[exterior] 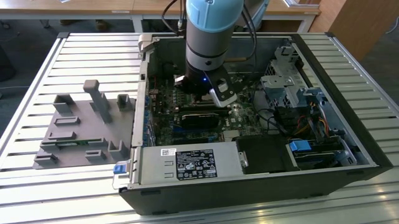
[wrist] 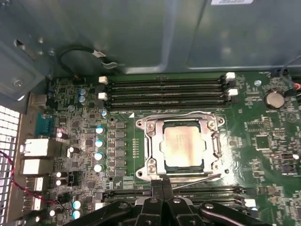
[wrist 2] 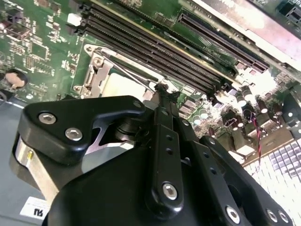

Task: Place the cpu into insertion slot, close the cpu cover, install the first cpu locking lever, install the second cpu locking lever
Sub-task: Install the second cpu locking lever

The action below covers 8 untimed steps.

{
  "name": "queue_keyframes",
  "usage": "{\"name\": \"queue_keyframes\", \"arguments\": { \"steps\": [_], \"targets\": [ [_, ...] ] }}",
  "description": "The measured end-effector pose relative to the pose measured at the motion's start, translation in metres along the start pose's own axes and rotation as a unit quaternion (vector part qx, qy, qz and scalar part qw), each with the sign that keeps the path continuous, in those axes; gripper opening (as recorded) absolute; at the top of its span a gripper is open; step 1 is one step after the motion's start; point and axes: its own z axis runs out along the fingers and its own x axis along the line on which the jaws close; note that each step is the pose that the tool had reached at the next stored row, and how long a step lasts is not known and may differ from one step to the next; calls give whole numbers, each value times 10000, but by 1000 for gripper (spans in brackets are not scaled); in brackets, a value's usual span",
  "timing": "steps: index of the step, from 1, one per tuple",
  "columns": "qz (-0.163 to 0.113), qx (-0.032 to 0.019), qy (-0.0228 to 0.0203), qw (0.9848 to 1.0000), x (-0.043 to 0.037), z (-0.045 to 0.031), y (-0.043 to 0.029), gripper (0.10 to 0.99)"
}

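in the first wrist view the cpu (wrist: 182, 147) sits in the insertion slot (wrist: 165, 163) with the cpu cover (wrist: 153, 143) closed around it, and the tool (wrist: 162, 184), fingers together, rests at the cover's edge by a thin locking lever (wrist: 200, 179) inside the computer case (exterior: 349, 140).

the cpu (wrist: 182, 147), a flat square chip with a silvery-grey top, lies level in the insertion slot (wrist: 181, 176) just ahead of the claw's (wrist: 162, 184) tips. the cpu cover (wrist: 214, 141), a thin silver-grey metal frame with a square window, is down flat around the chip, which shows through the window. in the second wrist view the cover (wrist 2: 96, 75) lies just beyond the claw's (wrist 2: 162, 89) tips, with a thin wire locking lever (wrist 2: 129, 75) slanting across it.
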Motion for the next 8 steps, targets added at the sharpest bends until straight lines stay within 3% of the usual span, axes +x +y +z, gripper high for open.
{"name": "queue_keyframes", "arguments": {
  "steps": [4,8],
  "targets": [
    [27,-23,-6,10000,2,39,-19,122],
    [45,-126,-6,9999,0,31,-56,122]
  ]
}}
